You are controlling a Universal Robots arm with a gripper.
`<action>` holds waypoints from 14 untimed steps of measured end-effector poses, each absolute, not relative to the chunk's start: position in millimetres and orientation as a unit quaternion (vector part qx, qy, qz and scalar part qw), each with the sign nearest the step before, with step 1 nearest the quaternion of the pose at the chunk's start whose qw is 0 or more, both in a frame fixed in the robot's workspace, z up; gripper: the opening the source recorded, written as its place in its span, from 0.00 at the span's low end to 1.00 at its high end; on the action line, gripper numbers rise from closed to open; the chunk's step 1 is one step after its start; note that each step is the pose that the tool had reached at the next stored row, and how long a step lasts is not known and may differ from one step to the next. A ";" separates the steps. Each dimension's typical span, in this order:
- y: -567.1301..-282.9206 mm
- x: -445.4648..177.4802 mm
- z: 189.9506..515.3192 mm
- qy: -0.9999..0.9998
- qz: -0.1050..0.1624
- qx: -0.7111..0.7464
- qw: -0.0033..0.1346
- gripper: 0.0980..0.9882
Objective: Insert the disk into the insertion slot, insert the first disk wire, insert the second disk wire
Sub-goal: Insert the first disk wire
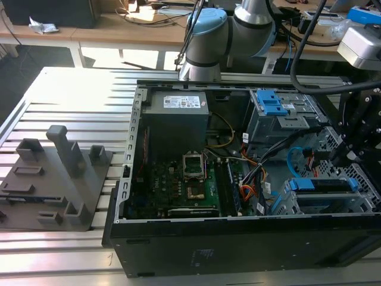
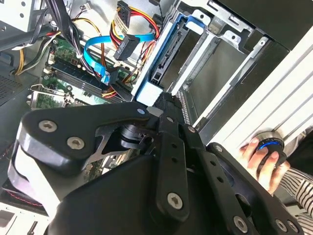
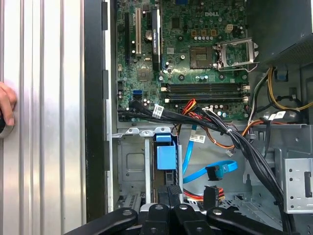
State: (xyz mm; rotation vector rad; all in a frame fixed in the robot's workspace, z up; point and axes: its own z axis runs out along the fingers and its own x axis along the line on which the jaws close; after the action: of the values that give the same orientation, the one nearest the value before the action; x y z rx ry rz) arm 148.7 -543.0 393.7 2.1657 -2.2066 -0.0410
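At four o'clock in the exterior view, inside the open computer case (image 1: 238,253), the disk (image 1: 324,185) lies in the insertion slot (image 1: 315,204). It looks dark and slim, framed by a bright blue caddy. In the first wrist view the end effector (image 3: 168,193) sits right at the caddy's near edge. You can tell that it is closed. The disk seems nearly seated, so press straight along the bay, keep it square, and mind the blue cable (image 3: 227,167) and bundled wires just beside it.
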 end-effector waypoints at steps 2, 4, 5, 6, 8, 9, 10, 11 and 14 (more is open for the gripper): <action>-543.0 148.7 393.7 -0.713 -0.013 0.700 0.025 0.15; -543.0 148.7 393.7 -0.713 -0.013 0.700 0.025 0.29; -542.9 148.8 393.8 -0.713 -0.013 0.700 0.025 0.37; -540.3 148.8 393.7 -0.713 -0.013 0.700 0.025 0.37; -531.3 148.8 393.7 -0.713 -0.012 0.700 0.026 0.37; -526.8 148.8 393.6 -0.713 -0.012 0.700 0.026 0.37; -518.2 148.8 393.7 -0.713 -0.012 0.700 0.026 0.37; -510.3 149.3 393.7 -0.713 -0.012 0.700 0.026 0.37; -497.4 151.9 393.3 -0.713 -0.010 0.700 0.028 0.37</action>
State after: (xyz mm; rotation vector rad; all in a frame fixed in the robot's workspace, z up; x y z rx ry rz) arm 151.9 -497.4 393.3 2.1611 -2.2022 -0.0315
